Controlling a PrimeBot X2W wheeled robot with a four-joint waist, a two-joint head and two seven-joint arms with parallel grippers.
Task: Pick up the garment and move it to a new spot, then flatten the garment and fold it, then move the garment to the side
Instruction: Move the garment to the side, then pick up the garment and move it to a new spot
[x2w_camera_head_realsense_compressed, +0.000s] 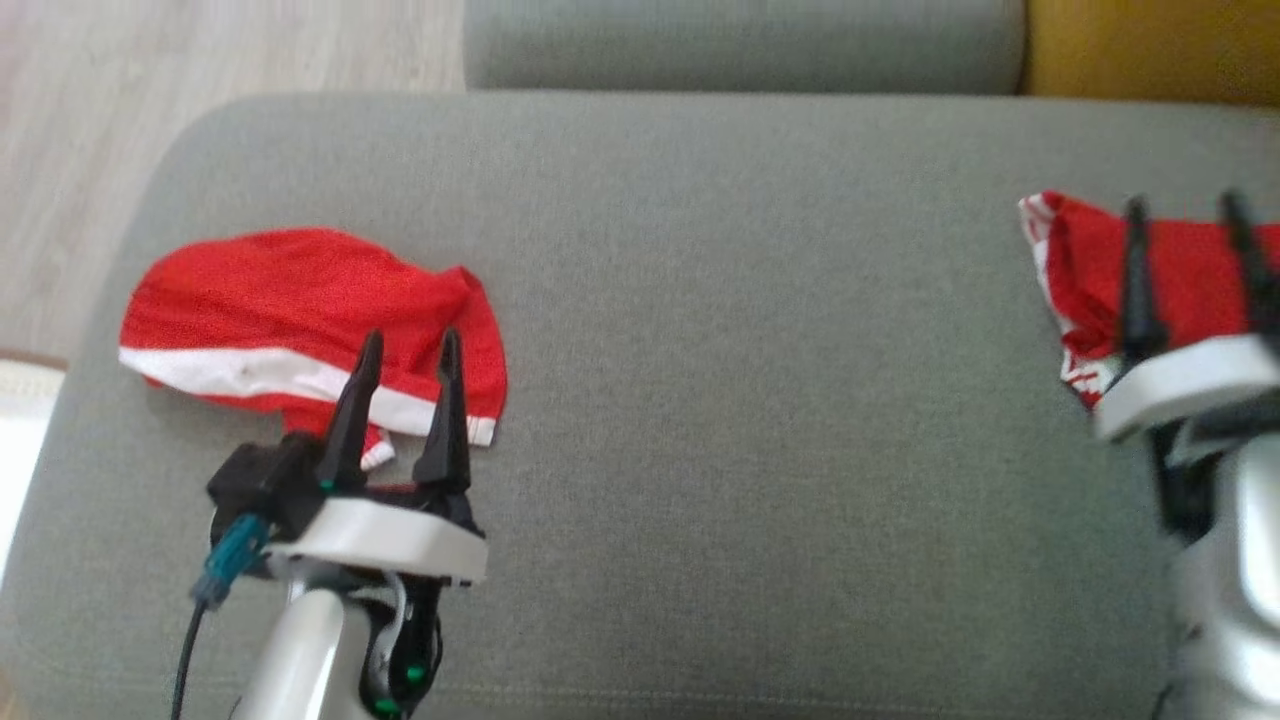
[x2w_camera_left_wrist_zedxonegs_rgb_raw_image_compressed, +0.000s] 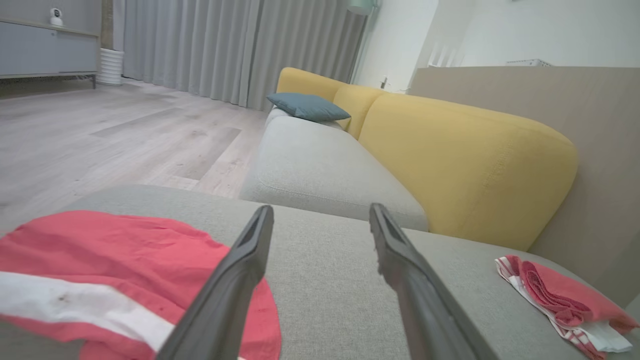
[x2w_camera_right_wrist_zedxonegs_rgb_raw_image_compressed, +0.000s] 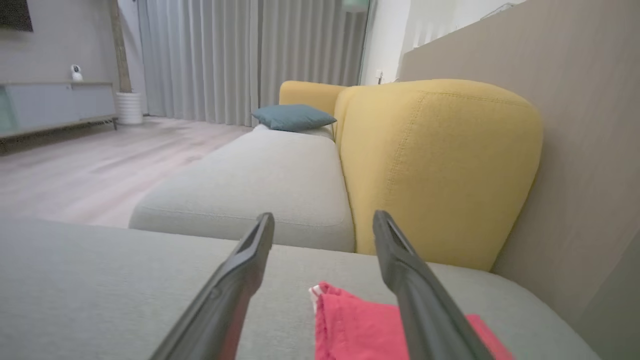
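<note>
Two red garments lay well apart on a grey seat cushion (x2w_camera_head_realsense_compressed: 750, 350) as the robot's arms stood over them with their fingers spread wide. At the cushion's left end, a loose red garment (x2w_camera_head_realsense_compressed: 300, 290) with a white band lay rumpled near the edge beside the wood floor (x2w_camera_head_realsense_compressed: 80, 150). The left gripper (x2w_camera_head_realsense_compressed: 411, 335) was over its near hem, jaws fully apart and holding nothing. In the left wrist view, that gripper (x2w_camera_left_wrist_zedxonegs_rgb_raw_image_compressed: 321, 209) had bare grey fabric between its fingers, and the loose red garment (x2w_camera_left_wrist_zedxonegs_rgb_raw_image_compressed: 115, 250) lay under the left one. Whether the finger touched the cloth could not be told.

At the cushion's right end, a second red garment (x2w_camera_head_realsense_compressed: 1090, 260) with white trim lay gathered into a compact bundle. The right gripper (x2w_camera_head_realsense_compressed: 1184, 202) was above it, jaws equally wide and gripping nothing. The right wrist view showed the gripper (x2w_camera_right_wrist_zedxonegs_rgb_raw_image_compressed: 324, 215) with the bundle (x2w_camera_right_wrist_zedxonegs_rgb_raw_image_compressed: 360, 325) lying on the cushion beneath and between its fingers.

Beyond stood a yellow backrest (x2w_camera_right_wrist_zedxonegs_rgb_raw_image_compressed: 435, 165), another grey seat (x2w_camera_right_wrist_zedxonegs_rgb_raw_image_compressed: 260, 180) with a blue pillow (x2w_camera_right_wrist_zedxonegs_rgb_raw_image_compressed: 292, 116) on it, and grey curtains (x2w_camera_right_wrist_zedxonegs_rgb_raw_image_compressed: 225, 55).
</note>
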